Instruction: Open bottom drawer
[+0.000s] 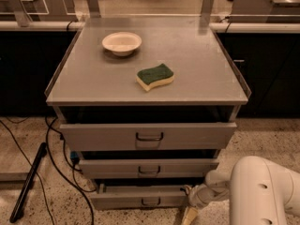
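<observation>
Lowest of three under the table [206, 86]: bottom drawer [122, 198], grey, narrowest front, small dark loop handle [150, 202] at centre. Hidden at its right end by the tool [189, 215], low at the near right, just beside the drawer's corner. Cannot tell whether touching it; wide open; cut off at the tip by the lower edge. Behind, a bulky white arm [262, 191], cropped at right and bottom. Above, middle drawer [108, 168] and top drawer [93, 136], dark gaps over each. On the table, white bowl [121, 42] far left, green-and-yellow sponge [155, 76] near centre, well apart. Dark cables [54, 158] on the left floor.
</observation>
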You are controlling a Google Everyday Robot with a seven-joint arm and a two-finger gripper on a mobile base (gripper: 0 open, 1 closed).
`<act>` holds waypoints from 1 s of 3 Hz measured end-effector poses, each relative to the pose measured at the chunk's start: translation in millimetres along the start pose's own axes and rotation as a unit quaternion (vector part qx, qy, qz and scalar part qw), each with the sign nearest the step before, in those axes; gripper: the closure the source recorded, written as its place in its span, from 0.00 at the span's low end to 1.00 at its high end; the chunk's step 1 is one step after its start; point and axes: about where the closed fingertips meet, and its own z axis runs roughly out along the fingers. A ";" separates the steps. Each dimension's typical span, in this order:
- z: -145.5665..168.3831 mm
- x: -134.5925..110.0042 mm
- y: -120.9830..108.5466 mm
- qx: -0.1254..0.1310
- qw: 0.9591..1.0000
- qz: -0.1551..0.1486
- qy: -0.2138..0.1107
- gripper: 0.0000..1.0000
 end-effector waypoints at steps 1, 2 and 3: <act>-3.0 0.0 2.4 -0.001 1.000 0.004 -0.005 0.00; -5.8 0.8 4.9 -0.004 1.000 0.008 -0.012 0.00; -5.8 -0.7 6.1 -0.007 1.000 0.008 -0.010 0.00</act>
